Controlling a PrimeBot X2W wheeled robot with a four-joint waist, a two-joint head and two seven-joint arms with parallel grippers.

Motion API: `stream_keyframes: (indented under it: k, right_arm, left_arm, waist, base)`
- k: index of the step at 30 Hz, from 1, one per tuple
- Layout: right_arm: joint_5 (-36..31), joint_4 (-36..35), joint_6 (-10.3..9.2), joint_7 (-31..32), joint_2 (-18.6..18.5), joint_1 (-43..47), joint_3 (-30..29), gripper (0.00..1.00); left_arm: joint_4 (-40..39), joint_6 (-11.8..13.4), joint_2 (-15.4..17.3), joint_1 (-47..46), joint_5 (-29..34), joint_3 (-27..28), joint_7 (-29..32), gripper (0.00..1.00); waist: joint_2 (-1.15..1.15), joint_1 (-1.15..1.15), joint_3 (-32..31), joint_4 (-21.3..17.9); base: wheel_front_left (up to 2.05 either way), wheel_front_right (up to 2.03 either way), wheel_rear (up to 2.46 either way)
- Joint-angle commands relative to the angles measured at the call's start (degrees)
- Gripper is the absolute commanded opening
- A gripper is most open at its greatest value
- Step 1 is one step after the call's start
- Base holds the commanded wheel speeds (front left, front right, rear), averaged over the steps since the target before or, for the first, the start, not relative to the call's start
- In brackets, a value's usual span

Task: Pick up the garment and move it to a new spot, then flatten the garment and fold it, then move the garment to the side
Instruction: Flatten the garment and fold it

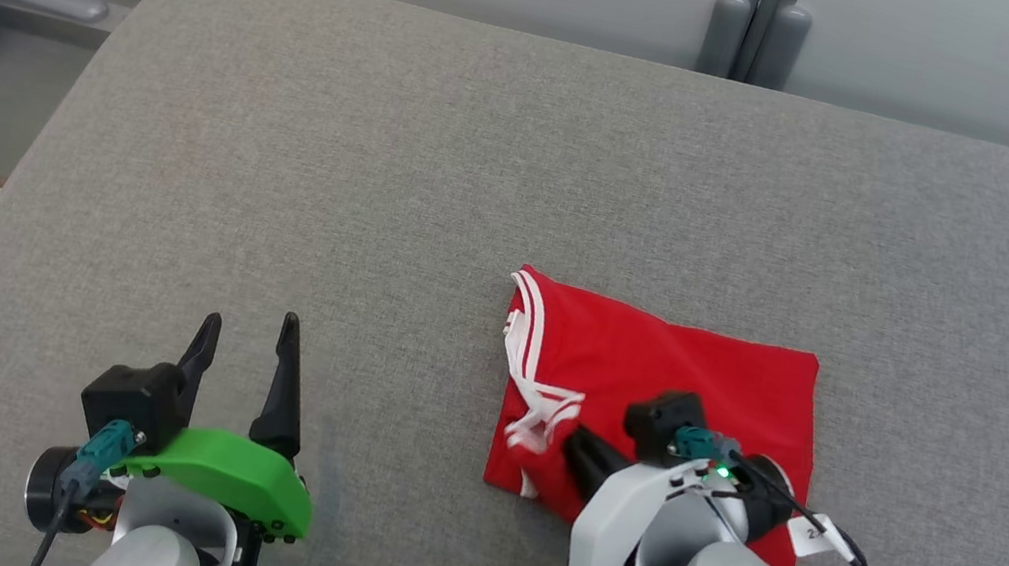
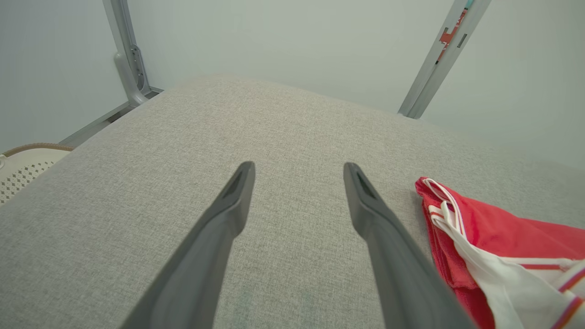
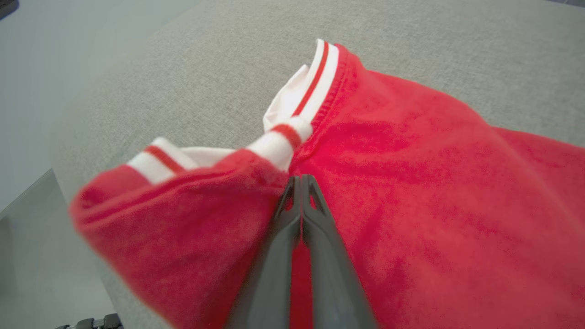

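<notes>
The red garment point(image 3: 434, 183) lies folded on the near right part of the grey tabletop point(image 1: 383, 153). The right fingers point(image 3: 311, 201) are pressed fully together on it, just beside the white striped trim point(image 3: 315, 77), and seem to have pinched up a thin fold. That bite looks shallow. If they hold only the top layer, a lift or drag across the tabletop would likely peel that layer away, open the fold and leave the rest behind. The smooth cloth could also slip free. The left fingers point(image 1: 285, 380) hang spread wide and empty over the tabletop's near left part, so nothing steadies the garment's other side and it could swing or bunch up.
</notes>
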Motion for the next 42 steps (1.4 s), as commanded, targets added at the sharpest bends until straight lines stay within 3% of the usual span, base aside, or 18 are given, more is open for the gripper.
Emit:
stream_keyframes:
  k: [1, 7, 11, 13, 14, 15, 21, 27, 36, 42]
  right_arm:
    - [1.1, 0.7, -0.02, -0.6, -0.1, -0.9, 1.7, 0.00]
    - [3.1, 5.1, -0.02, -1.8, 0.0, -3.1, 9.3, 0.00]
    - [4.4, 7.0, -0.02, -5.5, 0.0, -4.6, 11.1, 0.00]
    - [4.8, 7.5, -0.02, -7.8, 0.0, -5.5, 10.8, 0.38]
    - [4.6, 7.7, -0.02, -9.1, 0.0, -6.1, 10.3, 0.64]
    - [4.5, 7.9, -0.02, -10.2, 0.0, -6.4, 9.6, 1.00]
    - [1.9, 7.8, -0.02, -15.7, -0.2, -7.8, 2.5, 1.00]
    - [-3.9, 5.3, -0.02, -17.3, -1.7, -4.3, -9.4, 1.00]
    - [-13.1, -6.1, -0.02, -16.1, -0.3, 7.9, -27.5, 1.00]
    - [-11.9, -15.8, -0.02, -13.5, 0.1, 16.1, -30.9, 1.00]
  left_arm:
    - [0.0, 0.0, 0.2, -0.9, -0.1, 0.1, -0.3, 1.00]
    - [0.4, 0.1, 0.0, -0.6, -0.4, 0.3, -0.7, 1.00]
    - [0.8, 0.1, -0.1, -0.6, -0.6, 0.5, -1.0, 1.00]
    - [1.0, -0.2, -0.1, -0.6, -0.5, 0.3, -1.2, 1.00]
    - [1.1, -0.4, 0.0, -0.8, -0.4, 0.2, -1.2, 1.00]
    - [1.2, -0.5, 0.0, -1.0, -0.2, 0.0, -1.2, 1.00]
    - [1.9, -1.7, -0.4, -2.8, 0.8, -1.1, -1.5, 1.00]
    - [4.1, -3.1, -1.8, -4.5, 1.5, -1.6, -2.7, 1.00]
    - [7.3, -5.6, -3.0, -1.1, 2.2, -0.2, -4.1, 1.00]
    - [5.5, -5.5, -3.4, 3.5, 3.9, 3.0, -4.2, 1.00]
  waist:
    - [0.00, 0.00, 0.2, 0.7]
    - [0.00, 0.00, 0.0, 1.1]
    - [0.00, 0.00, 0.1, 0.3]
    - [0.00, 0.00, -0.1, -0.4]
    - [0.00, 0.00, -0.2, -0.8]
    - [0.00, 0.00, -0.3, -1.1]
    - [0.00, 0.00, -2.1, -3.7]
    - [0.00, 0.00, -4.8, -5.9]
    - [0.00, 0.00, -7.6, -8.3]
    - [0.00, 0.00, -8.2, -9.2]
  base:
    - [0.00, 0.00, 0.00]
    - [0.00, 0.00, 0.00]
    - [0.00, 0.00, 0.00]
    - [0.00, 0.00, 0.00]
    - [0.00, 0.00, 0.00]
    - [0.00, 0.00, 0.00]
    - [0.00, 0.00, 0.00]
    - [0.00, 0.00, 0.00]
    - [0.00, 0.00, 0.00]
    - [0.00, 0.00, 0.00]
